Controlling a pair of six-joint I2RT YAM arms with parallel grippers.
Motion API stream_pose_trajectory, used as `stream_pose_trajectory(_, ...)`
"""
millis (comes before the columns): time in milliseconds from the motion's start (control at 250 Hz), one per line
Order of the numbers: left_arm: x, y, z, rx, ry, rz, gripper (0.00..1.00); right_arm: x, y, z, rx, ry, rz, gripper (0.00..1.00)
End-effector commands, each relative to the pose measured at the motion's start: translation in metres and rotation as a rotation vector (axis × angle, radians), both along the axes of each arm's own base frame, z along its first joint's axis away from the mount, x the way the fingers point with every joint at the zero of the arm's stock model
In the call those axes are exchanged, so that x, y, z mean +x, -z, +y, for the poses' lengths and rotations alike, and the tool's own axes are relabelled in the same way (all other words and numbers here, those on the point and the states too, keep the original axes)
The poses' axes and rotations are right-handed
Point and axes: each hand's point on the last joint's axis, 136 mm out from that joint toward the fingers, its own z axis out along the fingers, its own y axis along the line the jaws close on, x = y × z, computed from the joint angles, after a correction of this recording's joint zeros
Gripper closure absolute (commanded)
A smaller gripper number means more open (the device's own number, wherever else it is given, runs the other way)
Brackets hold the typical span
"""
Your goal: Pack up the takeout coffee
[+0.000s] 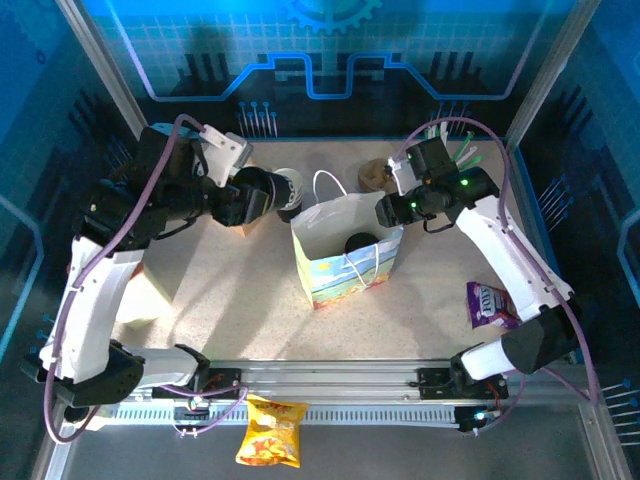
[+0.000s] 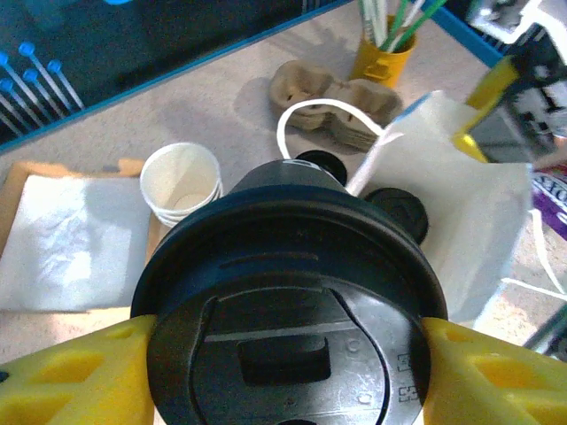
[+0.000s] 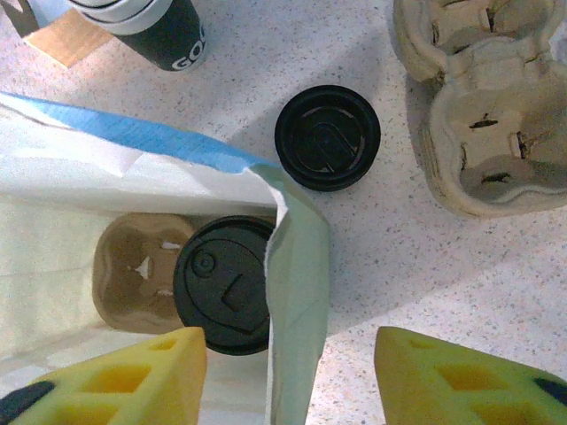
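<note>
- Takeout coffee [image 2: 283, 328], a small paper cup under a round black plastic lid, is located in the left gripper [image 2: 285, 359]. From the wrist mostly the lid is seen; part of the cup wall shows beyond its rim.
- The left gripper is recorded as clamped on it, with one yellow finger pressed against the lid's rim on each side.
- In the overhead view the takeout coffee [image 1: 252, 196] is found left of and behind the white paper bag with the blue printed band [image 1: 345, 275]. It is outside the bag, near a stack of lidless cream cups [image 2: 182, 181].
- The right gripper [image 3: 292, 376] is noted as open. One yellow finger is inside the bag mouth and the other outside. The bag wall [image 3: 297, 283] stands between them, and no contact is made out on either side.
- The bag is seen upright on the speckled table [image 1: 240, 290] with its mouth open.
- Inside the bag a brown pulp carrier [image 3: 133, 266] is observed, with a second round black lid [image 3: 226, 288] seated in it, presumably on a cup. The pocket beside that lid appears free.
- On the table outside the bag, loose black lids [image 3: 328, 137] and moulded pulp trays [image 3: 483, 106] are noted. They are judged not to belong to this step.
- Progress is judged as partial:
  - Done: the bag is stood and opened, the carrier is placed, one lidded item is in, and the coffee is grasped.
  - Left: the bag wall is to be steadied, and the coffee carried over the mouth, lowered into the free pocket and released.
</note>
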Motion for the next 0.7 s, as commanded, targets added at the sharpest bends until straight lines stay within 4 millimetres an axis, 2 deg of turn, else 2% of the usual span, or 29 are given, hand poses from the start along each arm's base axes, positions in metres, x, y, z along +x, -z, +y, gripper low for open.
stream_pose_trajectory(0,-0.016,-0.007,-0.018,0.007,0.123,-0.006,0.46,-0.002,-0.008,0.007,0.006,-0.012,-0.011,0.51)
stream_pose_trajectory(240,-0.024,0.009,-0.055,0.094,0.281,0.060,0.47,-0.002,-0.009,0.023,0.057,-0.053,-0.013,0.61)
stream_pose_trajectory(507,-0.020,0.039,-0.074,0.193,0.345,0.157,0.48,-0.003,-0.013,0.048,0.097,-0.131,-0.011,0.64)
stream_pose_trajectory(595,-0.017,0.046,-0.081,0.220,0.360,0.181,0.49,-0.003,-0.012,0.049,0.090,-0.141,-0.010,0.63)
stream_pose_trajectory(699,-0.014,0.054,-0.088,0.254,0.375,0.198,0.49,-0.003,-0.015,0.041,0.058,-0.128,-0.029,0.59)
